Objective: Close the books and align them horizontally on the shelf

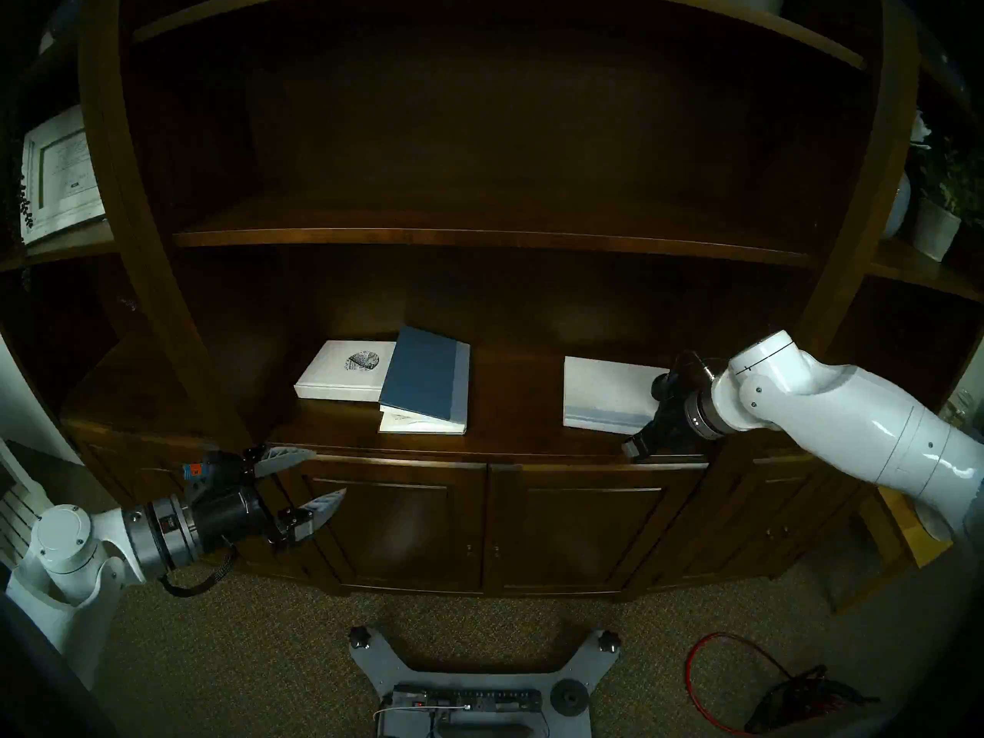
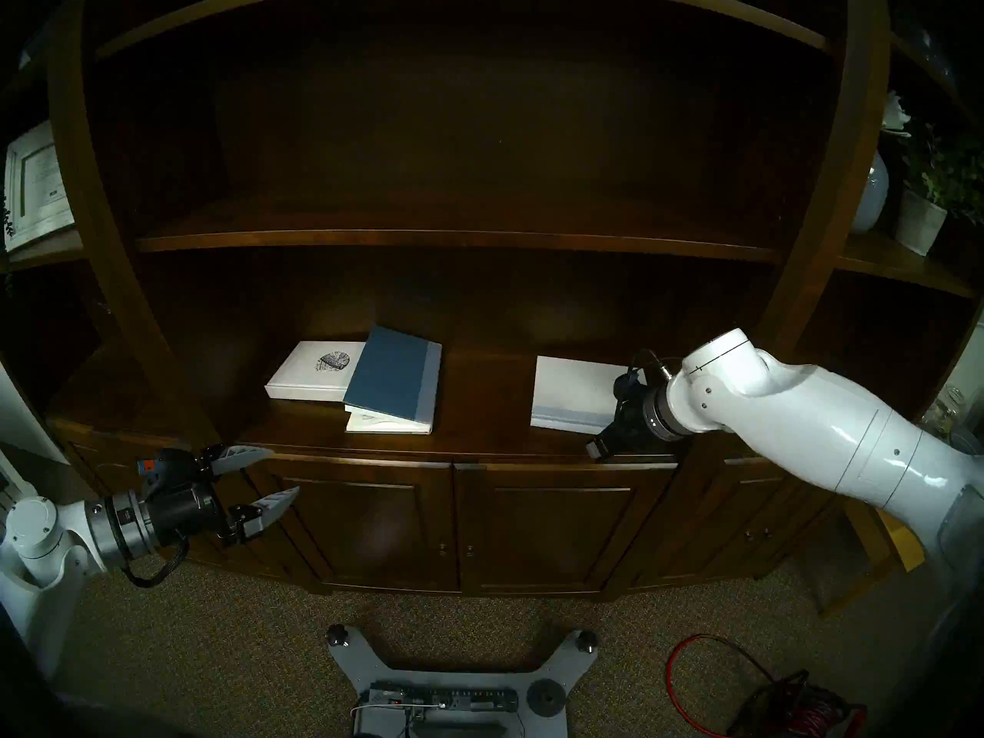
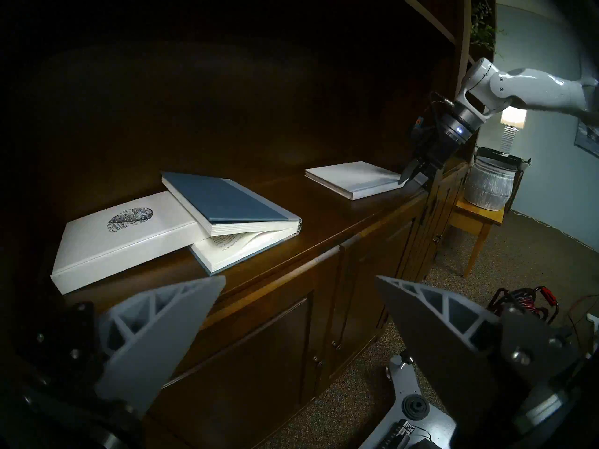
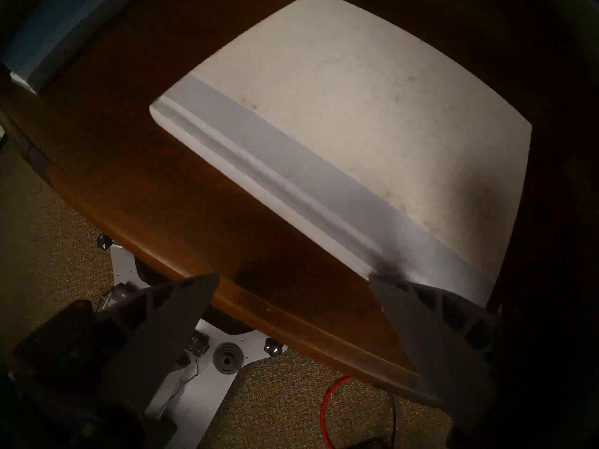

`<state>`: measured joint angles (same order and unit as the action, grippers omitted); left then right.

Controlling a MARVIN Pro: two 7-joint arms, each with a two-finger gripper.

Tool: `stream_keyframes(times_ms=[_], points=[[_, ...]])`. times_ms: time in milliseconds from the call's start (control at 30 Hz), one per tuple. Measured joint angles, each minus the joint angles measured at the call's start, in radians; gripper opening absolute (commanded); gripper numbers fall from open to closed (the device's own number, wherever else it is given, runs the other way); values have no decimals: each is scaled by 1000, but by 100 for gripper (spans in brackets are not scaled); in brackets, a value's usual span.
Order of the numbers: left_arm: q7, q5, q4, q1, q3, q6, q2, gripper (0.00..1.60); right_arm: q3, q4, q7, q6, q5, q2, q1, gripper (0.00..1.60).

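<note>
3 books lie on the shelf (image 1: pixel 511 433): the speckled white book (image 1: pixel 341 377) closed, the blue book (image 1: pixel 426 383) propped half open over it, the plain white book (image 1: pixel 607 396) closed. Page print is unreadable. The left end effector (image 1: pixel 314 481) and right end effector (image 4: pixel 291 309) gape empty

Plain white book's (image 1: pixel 604 393) right edge (behind right gripper (image 1: pixel 647 433))

- My arms (image 1: pixel 873 417) are glossy white shells with small screws.
- Grey metal wrist rings (image 1: pixel 160 529), looped black cable.
- My left claw (image 1: pixel 314 481) has grey ribbed triangular fingers (image 3: pixel 155 338).
</note>
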<state>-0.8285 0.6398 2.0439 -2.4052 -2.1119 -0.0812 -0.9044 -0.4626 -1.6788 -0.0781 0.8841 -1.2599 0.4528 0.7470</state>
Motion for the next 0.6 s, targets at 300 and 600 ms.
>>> stream_keyframes(times_ms=[300, 600], points=[[0, 0, 0, 0, 0, 0, 0, 160, 17, 62, 20, 3, 40, 73, -16, 160], [0, 0, 0, 0, 0, 0, 0, 160, 27, 81, -94, 0, 92, 158, -28, 160]])
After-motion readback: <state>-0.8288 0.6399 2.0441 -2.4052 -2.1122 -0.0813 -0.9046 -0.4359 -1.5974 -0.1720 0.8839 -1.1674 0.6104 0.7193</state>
